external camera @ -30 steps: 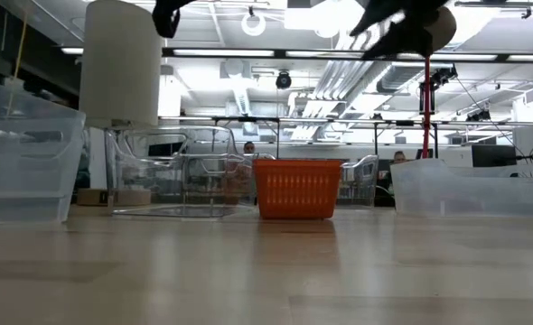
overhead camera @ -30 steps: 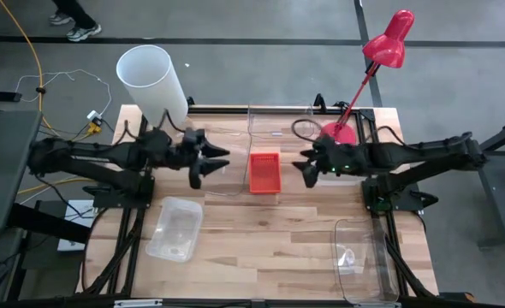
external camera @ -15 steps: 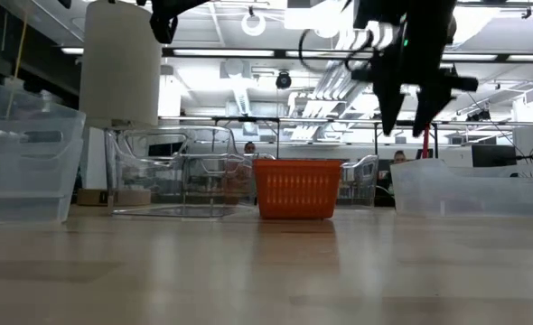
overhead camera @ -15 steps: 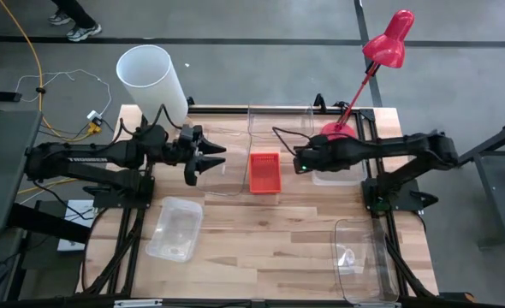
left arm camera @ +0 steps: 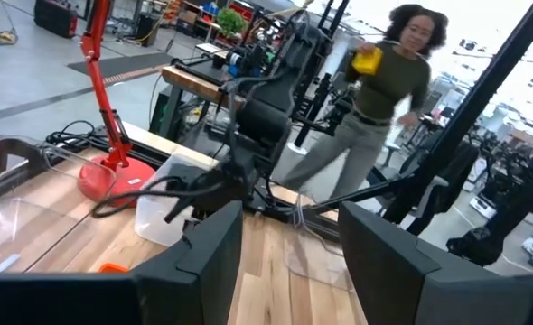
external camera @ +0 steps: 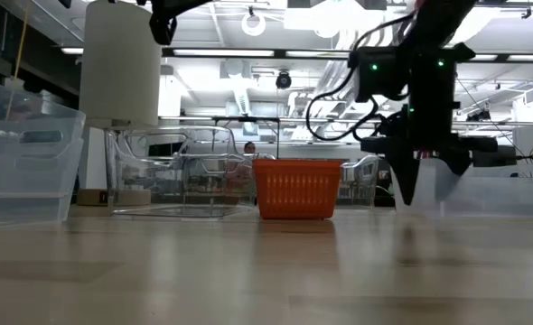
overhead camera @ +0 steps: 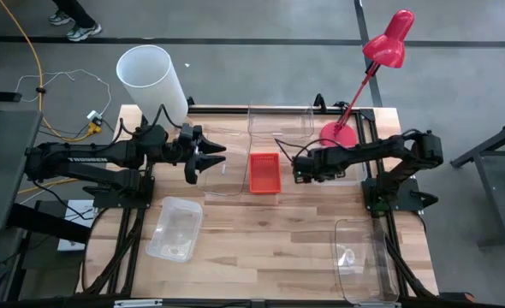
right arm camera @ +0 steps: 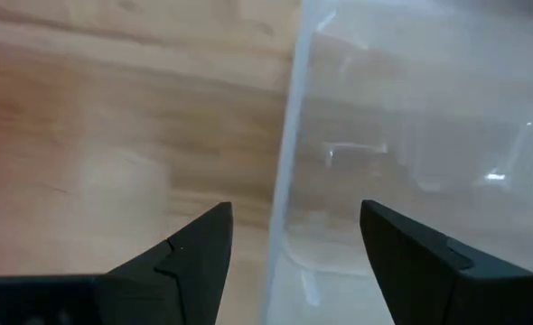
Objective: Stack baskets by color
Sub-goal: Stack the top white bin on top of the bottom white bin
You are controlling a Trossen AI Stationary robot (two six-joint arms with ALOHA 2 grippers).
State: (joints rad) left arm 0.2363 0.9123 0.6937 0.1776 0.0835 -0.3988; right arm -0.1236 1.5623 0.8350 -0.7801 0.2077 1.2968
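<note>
One orange basket [overhead camera: 264, 172] [external camera: 297, 188] stands on its base at the table's middle. Clear baskets rest at far middle [overhead camera: 280, 121], near left [overhead camera: 175, 228], near right [overhead camera: 360, 261], beside the lamp base [overhead camera: 345, 176] and left of the orange one [external camera: 181, 181]. My right gripper [overhead camera: 297, 174] [external camera: 418, 190] [right arm camera: 294, 239] points down, open, low over the table. Its fingers stand on either side of the left wall [right arm camera: 289, 135] of the clear basket by the lamp, apart from it. My left gripper [overhead camera: 205, 159] [left arm camera: 289, 271] hangs level and open, high above the table, left of the orange basket.
A red desk lamp [overhead camera: 381, 44] stands at the far right, its base [overhead camera: 338, 133] just beyond my right gripper. A white cylinder [overhead camera: 150, 75] stands at the far left corner. A person [left arm camera: 384, 99] walks in the room beyond the table. Bare wood lies at the near middle [overhead camera: 270, 239].
My right gripper has come down from high above the table to just over it. It has tipped from nearly level to pointing down and rolled about its own line. Its fingers have stayed open.
</note>
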